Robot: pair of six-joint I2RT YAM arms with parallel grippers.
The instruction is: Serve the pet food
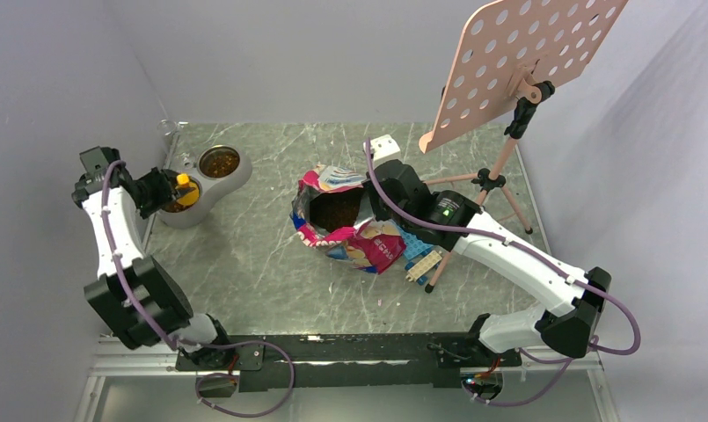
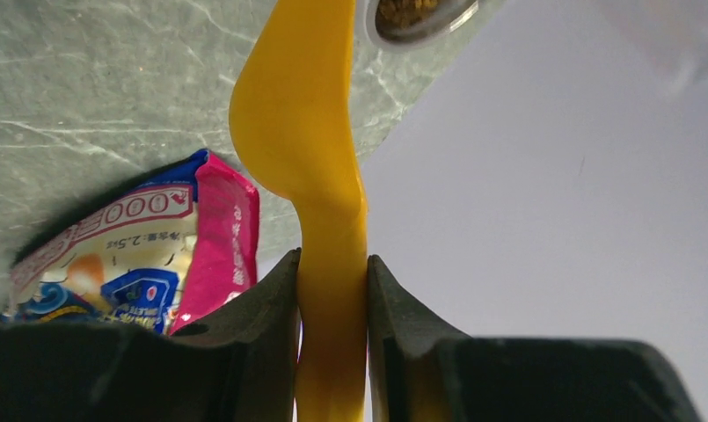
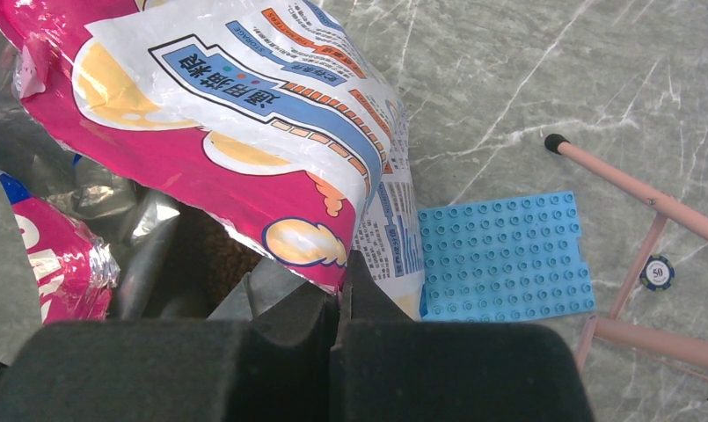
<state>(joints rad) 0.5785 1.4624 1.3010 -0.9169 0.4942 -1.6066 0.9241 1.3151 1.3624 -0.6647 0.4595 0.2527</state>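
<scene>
The pink cartoon-printed pouch [image 1: 368,246] lies open in the middle of the table, with dark-brown kibble [image 1: 337,209] showing in its mouth. My right gripper [image 1: 378,195] is shut on the pouch's edge; the right wrist view shows the jaws [image 3: 343,268] pinching the pouch [image 3: 227,114] and kibble [image 3: 214,255] inside. My left gripper [image 1: 170,191] is shut on the orange-yellow scoop [image 1: 185,188], holding it over the near steel bowl. The left wrist view shows the scoop [image 2: 297,114] clamped by its handle between the left gripper [image 2: 332,268]. The far bowl [image 1: 219,162] holds kibble.
The grey twin-bowl stand [image 1: 205,207] sits at the far left by the wall. A blue studded baseplate [image 3: 504,255] and a cream brick [image 1: 423,264] lie right of the pouch. A pink perforated stand [image 1: 517,61] with tripod legs [image 3: 640,189] occupies the far right.
</scene>
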